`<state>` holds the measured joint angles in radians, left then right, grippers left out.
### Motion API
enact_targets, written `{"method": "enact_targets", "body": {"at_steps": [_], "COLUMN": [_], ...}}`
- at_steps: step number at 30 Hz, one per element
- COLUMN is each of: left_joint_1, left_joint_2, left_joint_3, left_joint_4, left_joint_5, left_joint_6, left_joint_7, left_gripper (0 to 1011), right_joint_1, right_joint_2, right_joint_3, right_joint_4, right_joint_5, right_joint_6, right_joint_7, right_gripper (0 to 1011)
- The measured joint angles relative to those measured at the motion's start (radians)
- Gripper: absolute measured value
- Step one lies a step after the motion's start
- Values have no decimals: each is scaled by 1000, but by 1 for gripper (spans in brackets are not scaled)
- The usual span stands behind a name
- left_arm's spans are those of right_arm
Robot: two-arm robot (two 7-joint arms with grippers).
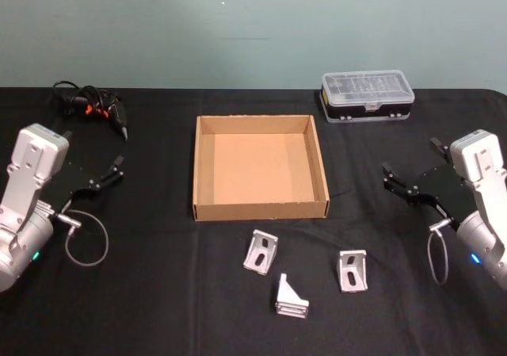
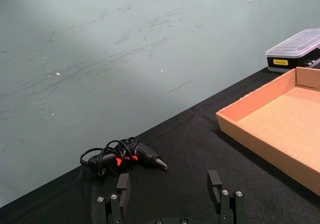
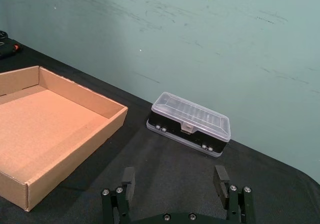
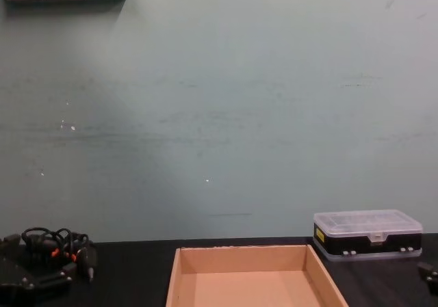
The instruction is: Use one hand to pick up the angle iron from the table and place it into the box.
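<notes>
Angle irons [image 1: 352, 270] lie on the table [image 1: 158, 292] at the box's [image 1: 202, 166] six o'clock; the right gripper [image 3: 174, 174], fingers apart at three o'clock, should straddle the nearest one squarely; the left gripper [image 2: 169, 179] sits at nine, likewise spread.

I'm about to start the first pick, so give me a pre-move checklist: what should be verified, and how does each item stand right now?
1. The shallow tan cardboard box is open and empty: ok.
2. The three silver metal angle irons lie apart from each other on the black table, in front of the box: ok.
3. The left tool is open and holds nothing: ok.
4. The right tool is open and holds nothing: ok.
5. The clear-lidded plastic case and the black cable tangle sit at the back, off the route from irons to box: ok.
</notes>
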<state>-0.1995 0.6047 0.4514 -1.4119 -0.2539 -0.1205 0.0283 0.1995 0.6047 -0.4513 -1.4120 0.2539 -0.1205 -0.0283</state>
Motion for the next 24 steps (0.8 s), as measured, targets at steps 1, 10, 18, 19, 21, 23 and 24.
{"method": "enact_targets", "body": {"at_steps": [1, 10, 18, 19, 21, 23, 24], "left_joint_1": [0, 0, 0, 0, 0, 0, 0], "left_joint_2": [0, 0, 0, 0, 0, 0, 0], "left_joint_3": [0, 0, 0, 0, 0, 0, 0], "left_joint_4": [0, 0, 0, 0, 0, 0, 0], "left_joint_5": [0, 0, 0, 0, 0, 0, 0], "left_joint_6": [0, 0, 0, 0, 0, 0, 0], "left_joint_7": [0, 0, 0, 0, 0, 0, 0], "left_gripper": [1011, 1011, 1011, 1011, 1011, 1011, 1011], "right_joint_1": [0, 0, 0, 0, 0, 0, 0], "right_joint_2": [0, 0, 0, 0, 0, 0, 0], "right_joint_3": [0, 0, 0, 0, 0, 0, 0], "right_joint_4": [0, 0, 0, 0, 0, 0, 0], "right_joint_5": [0, 0, 0, 0, 0, 0, 0], "right_joint_6": [0, 0, 0, 0, 0, 0, 0], "right_joint_7": [0, 0, 0, 0, 0, 0, 0], "right_gripper": [1000, 1000, 1000, 1000, 1000, 1000, 1000]}}
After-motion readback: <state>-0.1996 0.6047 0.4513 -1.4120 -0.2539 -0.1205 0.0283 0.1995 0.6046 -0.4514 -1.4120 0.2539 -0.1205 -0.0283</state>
